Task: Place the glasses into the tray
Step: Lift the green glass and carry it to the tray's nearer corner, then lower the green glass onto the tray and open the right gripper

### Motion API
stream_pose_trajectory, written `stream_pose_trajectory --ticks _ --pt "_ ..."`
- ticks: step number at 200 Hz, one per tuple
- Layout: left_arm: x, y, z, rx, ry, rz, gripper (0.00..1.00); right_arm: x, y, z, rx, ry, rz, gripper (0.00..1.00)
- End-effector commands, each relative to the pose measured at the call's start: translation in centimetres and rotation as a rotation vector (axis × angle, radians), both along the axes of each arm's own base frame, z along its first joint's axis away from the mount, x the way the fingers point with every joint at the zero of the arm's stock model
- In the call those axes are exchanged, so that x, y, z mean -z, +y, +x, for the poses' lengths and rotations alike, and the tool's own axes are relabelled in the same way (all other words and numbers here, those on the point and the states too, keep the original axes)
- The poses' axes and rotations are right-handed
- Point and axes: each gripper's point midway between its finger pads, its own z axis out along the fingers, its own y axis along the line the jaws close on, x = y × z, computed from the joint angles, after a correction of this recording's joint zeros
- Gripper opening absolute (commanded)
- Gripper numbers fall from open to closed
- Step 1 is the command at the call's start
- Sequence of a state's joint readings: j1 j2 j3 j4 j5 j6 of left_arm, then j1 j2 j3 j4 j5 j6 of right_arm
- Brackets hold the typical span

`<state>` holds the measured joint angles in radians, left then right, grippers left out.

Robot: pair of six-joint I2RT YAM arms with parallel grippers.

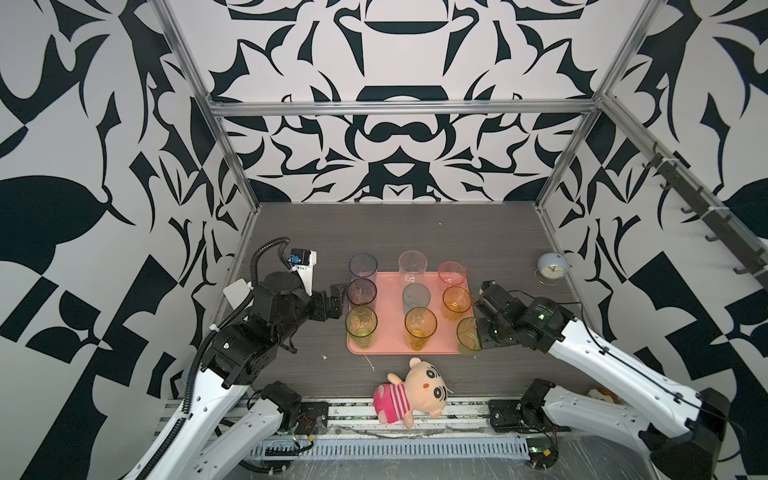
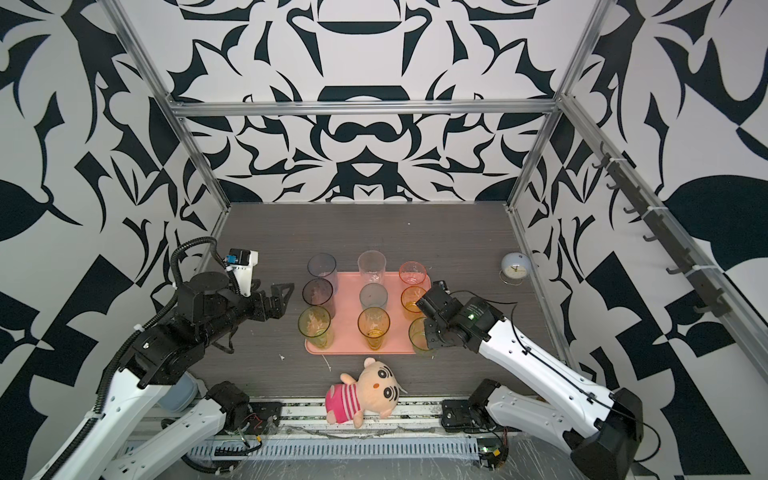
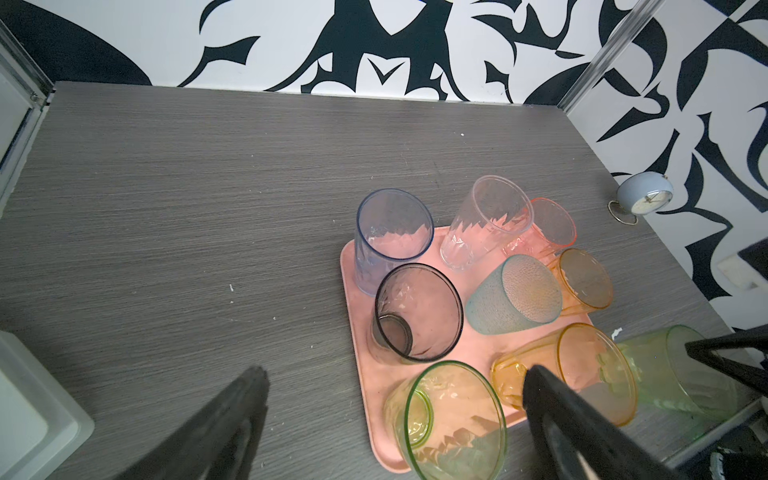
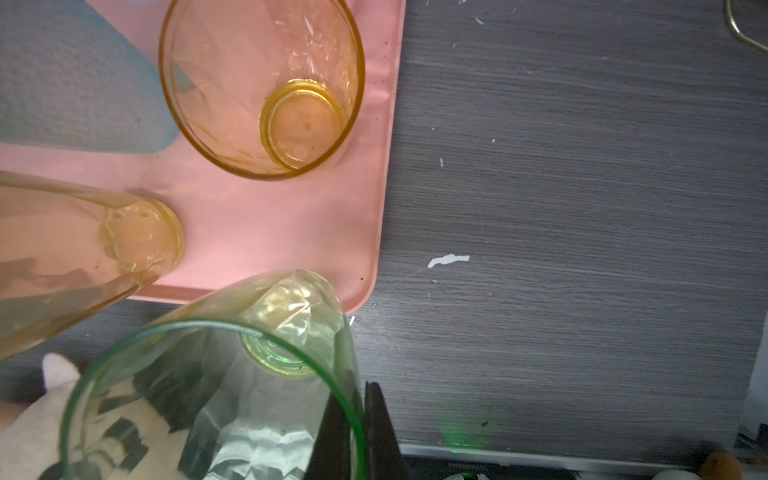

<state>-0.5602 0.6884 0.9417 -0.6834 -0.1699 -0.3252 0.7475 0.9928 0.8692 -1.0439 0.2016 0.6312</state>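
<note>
Currently the green glass (image 1: pixel 468 337) is clamped at its rim by the right gripper's (image 4: pixel 354 401) jaws at the lower-right corner of the tray (image 1: pixel 391 300), eight other glasses (image 1: pixel 419 322) being stood inside. The left gripper's (image 1: pixel 334 301) jaws are held apart. The right arm's label (image 1: pixel 543 309) cannot be read.

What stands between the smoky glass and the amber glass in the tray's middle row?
The teal glass stands upright on the tray, between the smoky glass and the amber glass. Both top views show it.
</note>
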Motion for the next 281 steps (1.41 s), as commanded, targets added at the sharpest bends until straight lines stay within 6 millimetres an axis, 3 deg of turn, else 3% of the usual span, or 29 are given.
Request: stream_pose_trajectory --ticks 1,102,281 --pt "-0.2 0.0 0.1 -0.004 -0.006 -0.019 0.99 0.1 0.8 1.3 0.025 -0.053 0.026 0.00" --pt "-0.2 -0.1 0.0 -0.001 -0.006 -0.021 0.99 3.1 1.0 1.6 0.038 -0.046 0.010 0.00" --pt "-0.3 0.1 -0.2 -0.004 -0.011 -0.030 0.99 4.3 0.9 2.0 0.095 -0.040 -0.002 0.00"
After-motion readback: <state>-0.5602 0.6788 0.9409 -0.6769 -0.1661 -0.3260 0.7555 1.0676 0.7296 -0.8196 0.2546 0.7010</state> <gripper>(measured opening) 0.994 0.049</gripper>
